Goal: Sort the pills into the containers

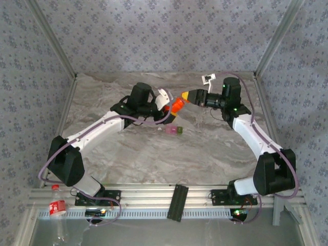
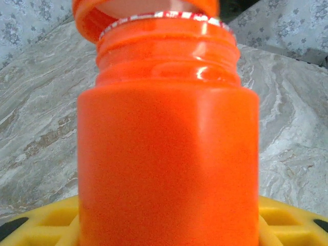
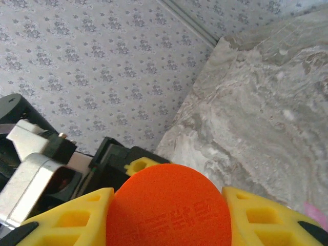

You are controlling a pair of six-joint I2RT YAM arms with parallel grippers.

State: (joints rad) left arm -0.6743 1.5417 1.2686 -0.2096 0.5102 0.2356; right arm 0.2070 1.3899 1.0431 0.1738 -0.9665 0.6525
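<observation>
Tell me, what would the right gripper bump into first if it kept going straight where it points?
Shut on the orange cap, the right gripper points at the orange bottle in the left gripper. It would likely meet that bottle's mouth first, though depth is hard to judge.

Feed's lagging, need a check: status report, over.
Left gripper shut on orange bottle. Right gripper shut on cap at bottle's mouth. Pink-and-green containers on table, nothing blocking them.
</observation>
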